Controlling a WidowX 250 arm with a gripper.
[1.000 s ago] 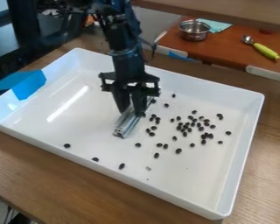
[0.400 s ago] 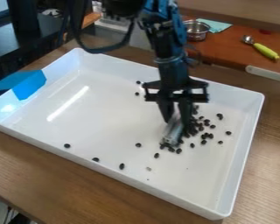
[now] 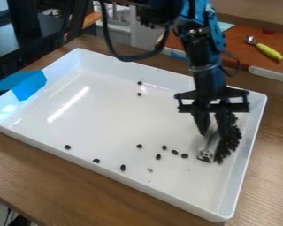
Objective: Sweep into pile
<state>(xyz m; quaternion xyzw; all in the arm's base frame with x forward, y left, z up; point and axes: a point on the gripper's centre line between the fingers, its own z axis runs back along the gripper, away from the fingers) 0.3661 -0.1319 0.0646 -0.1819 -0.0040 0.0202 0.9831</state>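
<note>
My gripper (image 3: 213,130) hangs over the right part of the white tray (image 3: 123,119), shut on a silver metal bar (image 3: 209,148) that lies low against the tray's floor. Dark beans (image 3: 230,141) are bunched along the bar's right side, close to the tray's right wall; the gripper hides some of them. Several loose beans (image 3: 158,156) lie left of the bar. Others are near the front wall, such as one bean (image 3: 123,167), and two stand apart near the back wall, one of them a bean (image 3: 139,83).
Blue tape (image 3: 30,84) covers part of the tray's left wall. The tray rests on a wooden table (image 3: 79,185). Behind it, a spoon with a green handle (image 3: 268,51) lies on a reddish-brown surface.
The gripper has moved right across the tray with the bar. Scattered beans on the right have been pushed together beside it, and a few now lie behind it on the left.
</note>
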